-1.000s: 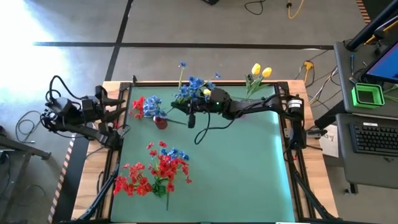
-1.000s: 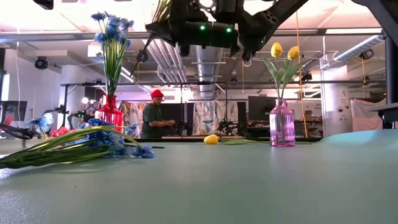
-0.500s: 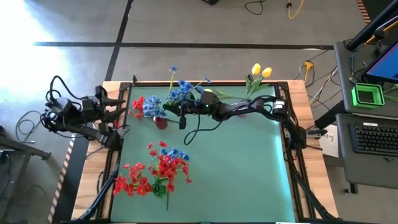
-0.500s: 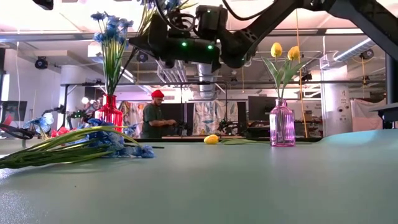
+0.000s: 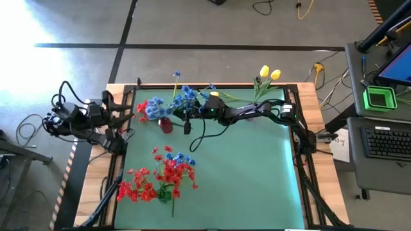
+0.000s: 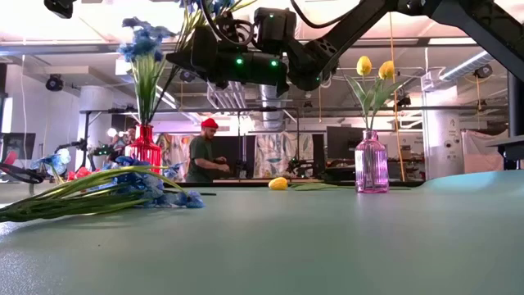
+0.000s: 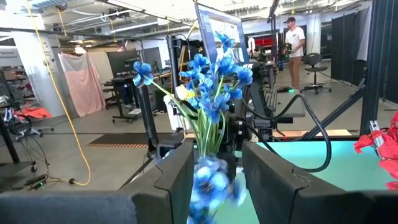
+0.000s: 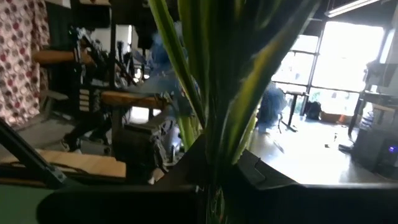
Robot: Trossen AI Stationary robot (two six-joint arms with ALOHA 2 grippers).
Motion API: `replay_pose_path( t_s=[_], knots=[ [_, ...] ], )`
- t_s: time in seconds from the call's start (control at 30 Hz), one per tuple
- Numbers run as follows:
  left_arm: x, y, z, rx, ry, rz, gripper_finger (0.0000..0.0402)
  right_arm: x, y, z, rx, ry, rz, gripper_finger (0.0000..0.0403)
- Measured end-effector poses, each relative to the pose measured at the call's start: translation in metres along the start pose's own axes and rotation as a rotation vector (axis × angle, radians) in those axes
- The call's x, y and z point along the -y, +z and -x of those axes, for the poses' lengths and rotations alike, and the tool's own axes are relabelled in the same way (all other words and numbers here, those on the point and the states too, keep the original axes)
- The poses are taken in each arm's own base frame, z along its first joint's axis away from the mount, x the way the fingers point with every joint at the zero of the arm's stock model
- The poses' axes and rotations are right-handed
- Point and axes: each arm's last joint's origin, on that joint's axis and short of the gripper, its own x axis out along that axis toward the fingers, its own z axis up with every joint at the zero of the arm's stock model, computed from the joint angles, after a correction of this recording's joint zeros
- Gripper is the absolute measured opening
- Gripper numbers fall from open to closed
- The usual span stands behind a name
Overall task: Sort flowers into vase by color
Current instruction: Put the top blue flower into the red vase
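Note:
My right gripper (image 5: 183, 111) hangs over the far left of the table, shut on a bunch of blue flowers (image 5: 184, 95) whose heads stand above it. Just left of it is a red vase (image 5: 166, 126) with blue flowers (image 5: 149, 108) in it; the low view shows that vase (image 6: 146, 147) with blue flowers (image 6: 146, 45). A pink vase (image 6: 371, 164) at the far right holds yellow tulips (image 5: 269, 73). One yellow flower (image 6: 278, 183) lies on the mat. My left gripper (image 7: 216, 180) waits at the left edge, open. My right gripper pinches the bunch's green stems (image 8: 214, 134) between its two fingers (image 8: 255, 171), coming nearly level from the table's right and lying across them. The bunch stands roughly upright, heads up, lifted clear of the table; several stems pass through the hold.
A heap of red and blue flowers (image 5: 160, 176) lies at the near left of the green mat (image 5: 250, 167); the low view shows its stems (image 6: 90, 197). The table's right half is bare mat. A person (image 6: 201, 156) stands in the room beyond the table.
My right gripper has gone toward the table's left edge and a little down, carrying the blue bunch closer to the red vase. The bunch has stayed upright in the hold.

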Motion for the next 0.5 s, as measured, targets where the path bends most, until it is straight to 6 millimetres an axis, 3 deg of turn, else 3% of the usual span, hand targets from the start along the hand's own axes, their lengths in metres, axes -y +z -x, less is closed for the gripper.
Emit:
replay_pose_path(
  t_s=[0.5],
  knots=[
    [0.0008,-0.0016,-0.0009,-0.004,-0.001,0.005,0.0123,-0.0001,-0.0017,0.0,-0.009,-0.004,-0.002,0.0018]
  ],
)
